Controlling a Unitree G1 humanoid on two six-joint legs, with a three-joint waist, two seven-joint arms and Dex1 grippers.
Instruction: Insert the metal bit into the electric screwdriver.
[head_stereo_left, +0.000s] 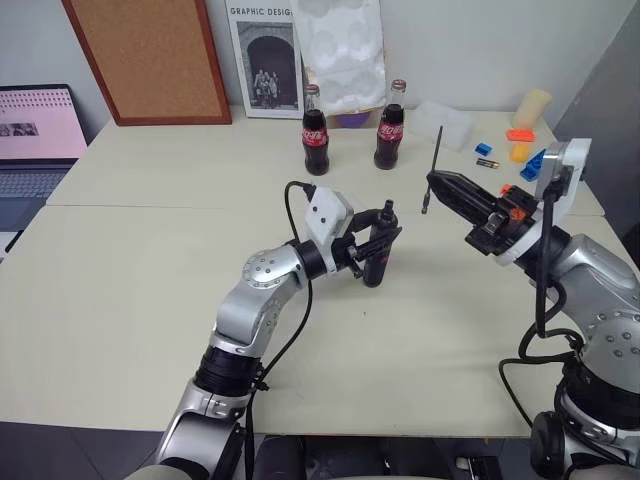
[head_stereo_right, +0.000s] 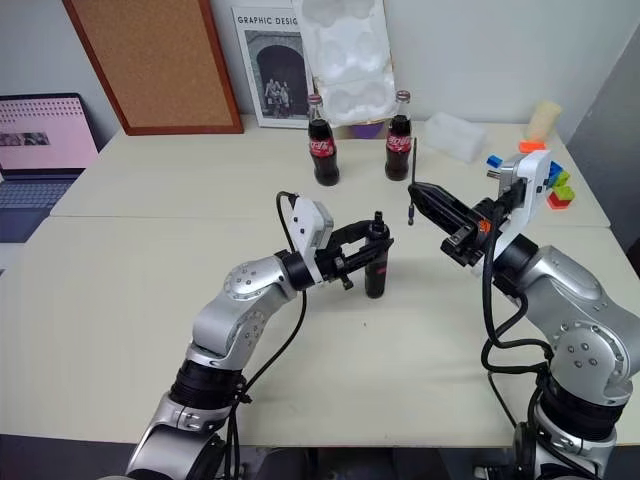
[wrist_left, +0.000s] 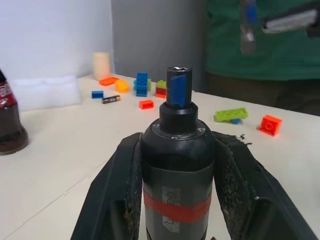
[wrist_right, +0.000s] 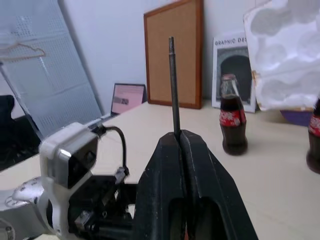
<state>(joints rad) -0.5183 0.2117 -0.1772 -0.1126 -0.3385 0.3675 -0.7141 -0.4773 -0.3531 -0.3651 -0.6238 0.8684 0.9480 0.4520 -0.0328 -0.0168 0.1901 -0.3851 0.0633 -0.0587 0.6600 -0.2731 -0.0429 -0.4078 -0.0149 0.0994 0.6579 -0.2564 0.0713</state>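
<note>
Left gripper clamped on upright electric screwdriver; right gripper pinching metal bit nearby; two part-filled cola bottles behind.

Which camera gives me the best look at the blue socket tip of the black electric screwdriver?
The left wrist view: the blue socket tip faces up, close and unobstructed, on the black electric screwdriver clamped in the left hand. Both eye views show the tool small and upright in the left hand; the right wrist view gives no clear sight of the tip.

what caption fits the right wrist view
Right gripper pinching the upright metal bit, cola bottle behind.
</note>
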